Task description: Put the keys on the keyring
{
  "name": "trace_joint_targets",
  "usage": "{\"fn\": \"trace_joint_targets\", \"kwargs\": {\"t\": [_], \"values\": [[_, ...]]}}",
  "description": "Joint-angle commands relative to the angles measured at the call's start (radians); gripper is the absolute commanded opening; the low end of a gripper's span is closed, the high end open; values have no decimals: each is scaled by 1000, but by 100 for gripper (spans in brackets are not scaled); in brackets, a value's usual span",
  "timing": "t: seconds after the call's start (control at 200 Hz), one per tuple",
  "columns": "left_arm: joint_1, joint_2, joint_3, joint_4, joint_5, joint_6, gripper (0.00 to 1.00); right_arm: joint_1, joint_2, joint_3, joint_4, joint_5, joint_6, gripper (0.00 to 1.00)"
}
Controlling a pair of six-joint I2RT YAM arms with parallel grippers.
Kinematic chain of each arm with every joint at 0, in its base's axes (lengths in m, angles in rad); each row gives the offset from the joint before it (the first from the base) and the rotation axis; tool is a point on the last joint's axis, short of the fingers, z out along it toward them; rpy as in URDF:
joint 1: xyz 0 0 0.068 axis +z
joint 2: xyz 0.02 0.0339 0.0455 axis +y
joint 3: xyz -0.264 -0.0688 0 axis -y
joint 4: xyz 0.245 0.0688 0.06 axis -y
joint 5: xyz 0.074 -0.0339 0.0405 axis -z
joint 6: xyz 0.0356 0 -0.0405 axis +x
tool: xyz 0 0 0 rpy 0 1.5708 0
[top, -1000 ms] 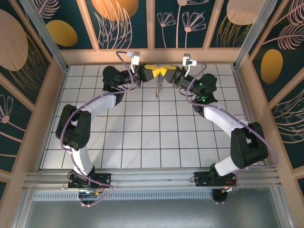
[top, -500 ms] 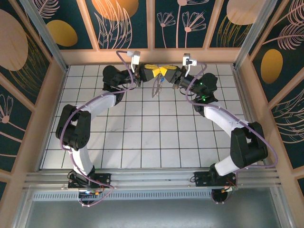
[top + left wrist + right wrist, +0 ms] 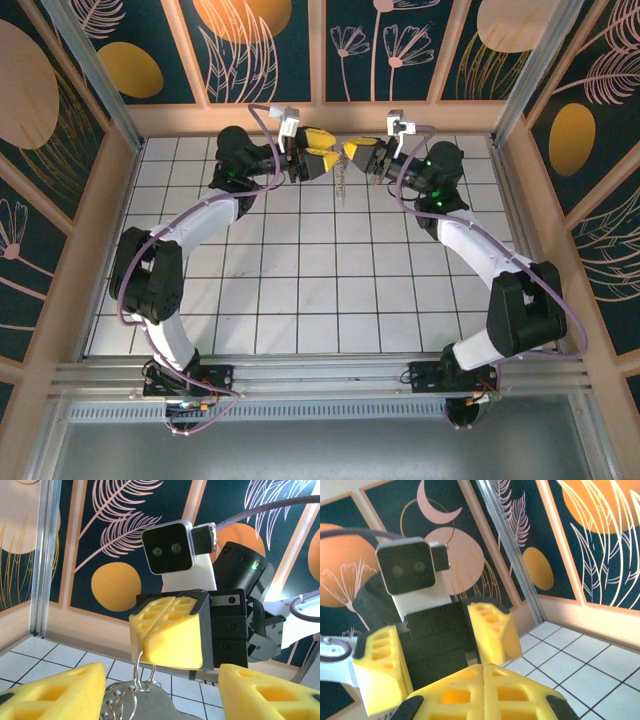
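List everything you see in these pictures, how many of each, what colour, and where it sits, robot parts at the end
keyring: one, silvery, hanging from the right tool's pads above the far tiles, between the two tools
table: one, white tiles with dark lines, under both arms
wall panels: several, dark blue with orange shapes and pale plant drawings, in pale wooden frames around the table
cameras: two, white and black, one on each wrist
arms: two, white and black, bolted at the near edge and curving to the far side
left tool: one, yellow pads, open, facing the right tool
right tool: one, yellow pads, shut on the keyring
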Motion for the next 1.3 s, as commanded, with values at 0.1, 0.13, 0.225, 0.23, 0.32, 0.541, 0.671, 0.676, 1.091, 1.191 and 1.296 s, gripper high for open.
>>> {"fn": "trace_joint_targets", "kwargs": {"t": [0.1, 0.13, 0.225, 0.23, 0.32, 0.541, 0.671, 0.676, 1.091, 1.191, 1.296], "values": [[15, -36, 83, -259, 60, 213, 66, -13, -32, 101, -171, -80, -155, 0], [15, -33, 94, -294, 66, 236, 66, -12, -30, 111, -192, -81, -170, 0], [18, -24, 115, -358, 77, 277, 66, -14, -27, 128, -231, -91, -196, 0], [18, -24, 116, -358, 78, 278, 66, -15, -26, 128, -232, -92, -197, 0], [19, -16, 123, -372, 90, 284, 66, -15, -24, 139, -249, -110, -207, 0], [19, 7, 150, -376, 125, 273, 66, -12, -20, 146, -257, -132, -209, 0], [18, 19, 161, -368, 133, 258, 65, -7, -17, 147, -257, -135, -211, 0], [19, 19, 162, -367, 134, 257, 65, -6, -17, 147, -257, -135, -211, 0], [12, 52, 181, -336, 152, 222, 57, -3, -17, 147, -245, -137, -208, 0], [9, 55, 181, -312, 152, 205, 52, -2, -17, 146, -245, -138, -207, 0], [7, 58, 187, -302, 151, 197, 46, -3, -17, 143, -243, -137, -209, 0]]}}
